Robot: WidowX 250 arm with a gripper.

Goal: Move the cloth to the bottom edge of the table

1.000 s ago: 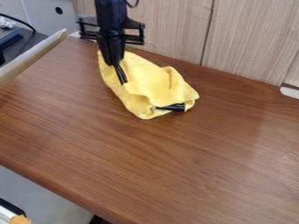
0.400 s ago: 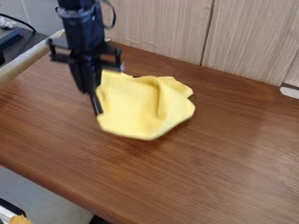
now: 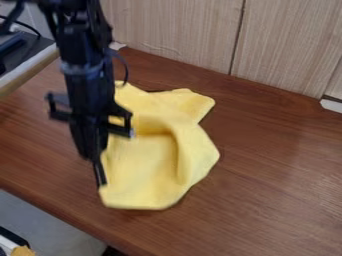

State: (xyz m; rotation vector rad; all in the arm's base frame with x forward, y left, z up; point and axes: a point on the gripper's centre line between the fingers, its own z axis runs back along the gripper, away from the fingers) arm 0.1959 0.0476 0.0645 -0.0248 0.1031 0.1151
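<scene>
The black gripper stands at the left of the camera view, pointing down, shut on the lower-left edge of the yellow cloth. The cloth stretches from there up and to the right, with a fold across its middle and its far part spread back on the brown wooden table. Its near end hangs just inside the table's lower-left edge. Part of the cloth's left side is hidden behind the gripper.
A light wood panel wall borders the table's far side. At the upper left is a raised pale board edge with dark items beyond it. A white piece lies at the right edge by the wall.
My gripper has come down the view and slightly left, pulling the cloth's near end toward the lower table edge. The cloth, bunched up earlier, is now more spread out.
</scene>
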